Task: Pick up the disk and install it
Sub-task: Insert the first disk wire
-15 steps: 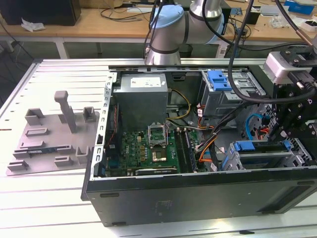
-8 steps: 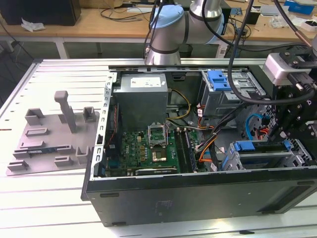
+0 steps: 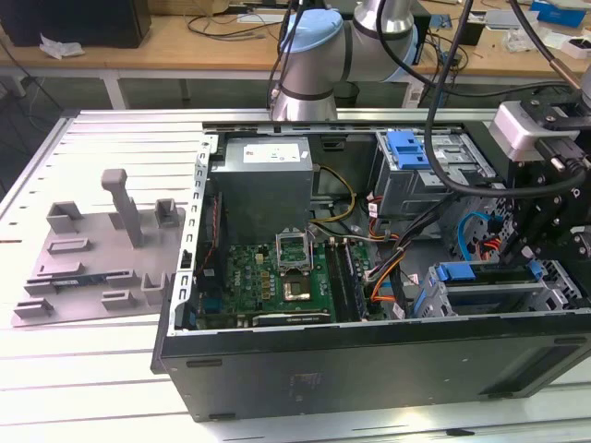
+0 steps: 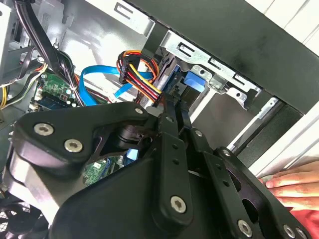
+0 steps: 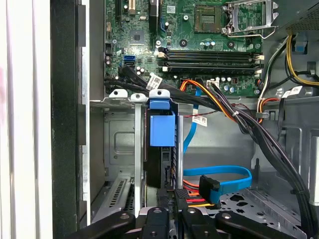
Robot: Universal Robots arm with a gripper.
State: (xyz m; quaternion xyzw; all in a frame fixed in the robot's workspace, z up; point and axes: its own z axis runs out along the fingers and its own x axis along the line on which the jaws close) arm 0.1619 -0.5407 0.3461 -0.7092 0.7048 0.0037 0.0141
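The disk (image 5: 155,167) stands on edge in a slot of the metal drive cage (image 5: 119,144). Its blue bracket (image 5: 162,127) caps the end away from me. In the exterior view the disk's blue bracket (image 3: 459,271) sits on top of the cage at the case's front right corner. My gripper (image 3: 534,258) hangs over the other end. In both wrist views my gripper (image 4: 174,99) (image 5: 172,191) has its two black fingers (image 4: 168,144) close together and shut, pointing along the disk's near edge toward the blue bracket (image 4: 193,82). I cannot see whether they pinch it.
Bundled power wires (image 5: 234,112) and a blue flat cable (image 5: 219,174) run right beside the cage. The motherboard (image 3: 277,272) and grey power-supply box (image 3: 263,180) fill the case's middle. A person's hand (image 4: 294,184) rests outside the case wall. A grey fixture (image 3: 102,249) lies on the table at the exterior view's left.
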